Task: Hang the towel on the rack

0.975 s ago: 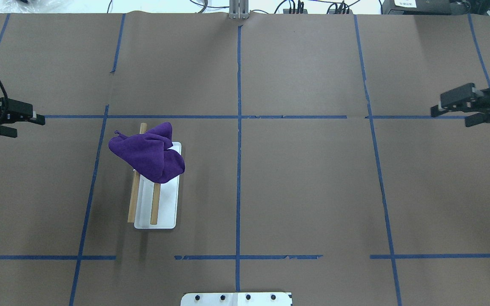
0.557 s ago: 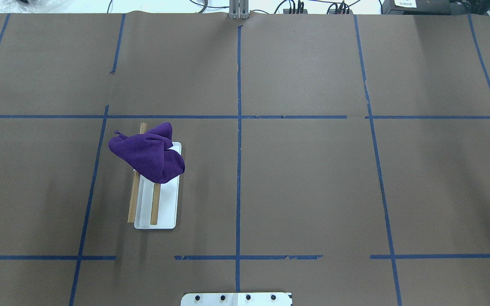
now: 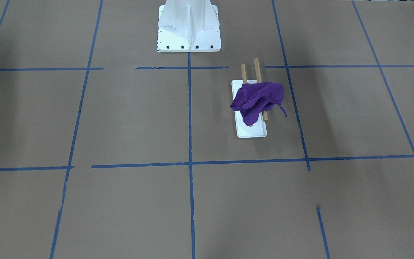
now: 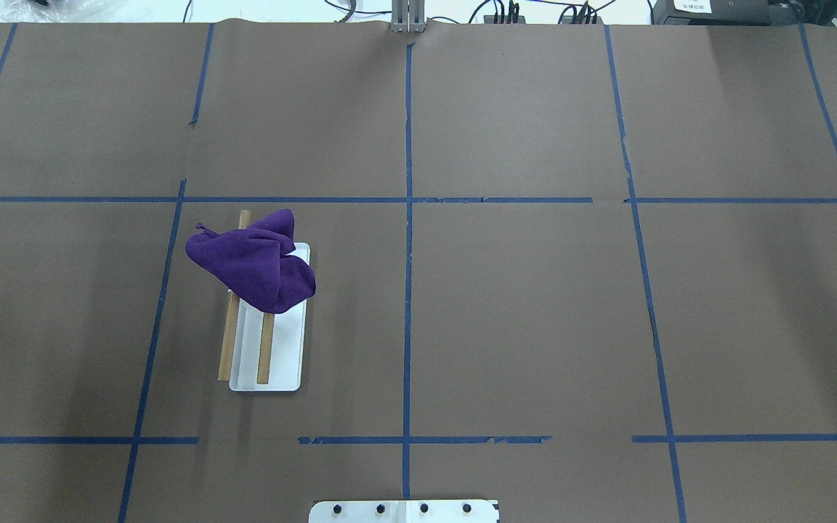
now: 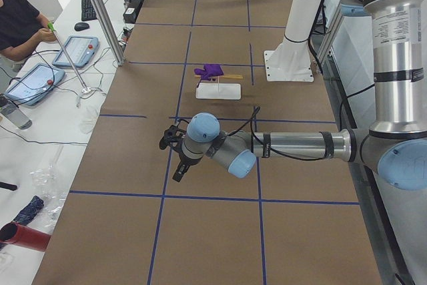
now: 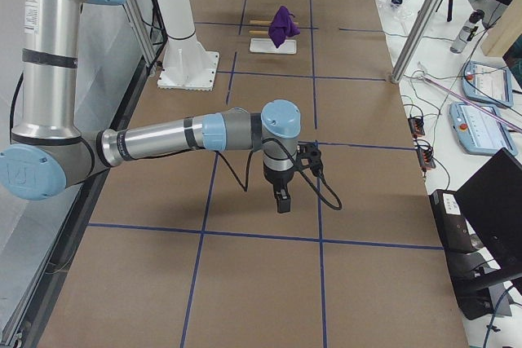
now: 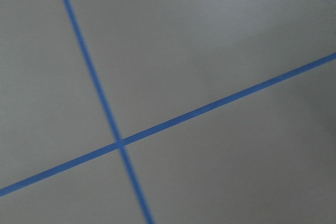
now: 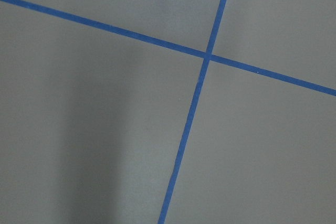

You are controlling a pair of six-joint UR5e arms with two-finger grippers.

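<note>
Can read no word, brand or number anywhere. Spot a white label on a black box beyond the bench's far edge, print too small to make out. Spot a pale sticker on the left arm's upright silver tube, dark lines of print blurred past reading; likewise a second sticker on the right arm's tube. Find pendant screens on the side table too small to show any writing
</note>
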